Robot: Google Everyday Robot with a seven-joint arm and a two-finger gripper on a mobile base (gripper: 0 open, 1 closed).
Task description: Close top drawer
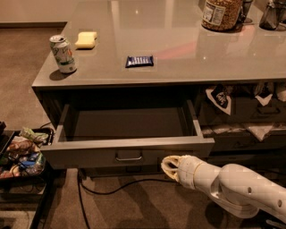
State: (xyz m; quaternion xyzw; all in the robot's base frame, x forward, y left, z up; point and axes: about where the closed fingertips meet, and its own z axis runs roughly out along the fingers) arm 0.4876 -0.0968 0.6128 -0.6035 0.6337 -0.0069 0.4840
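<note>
In the single camera view, we see the drawer (89,156) across the middle of the frame. It is pulled well out from under the counter (187,53). Its tall flat front faces us along the lower middle, and the handle (128,156) sits at the centre of that front. The grey floor (129,125) of the drawer lies bare between its side walls.

The gripper (171,166) is in the lower middle, right of the handle and at the bottom edge of the drawer front. We cannot tell whether it touches the front, but it is pressed together. The cream arm (243,188) runs from it to the lower right corner.

On the counter, a can (62,53) stands upright at upper left near the corner. A yellow sponge (86,39) lies just behind it, apart from it. A dark blue packet (139,61) lies flat near the front edge, above the open drawer. A jar (221,13) stands at the top right.

To the right of the drawer, other drawers (250,112) stand partly open with white rags (259,129) hanging over their edges. A black-and-white patch (220,96) is among them.

At the left edge, a tray (47,132) on the floor holds snack bags (20,154). A black cable (111,190) trails over the carpet below the drawer.
</note>
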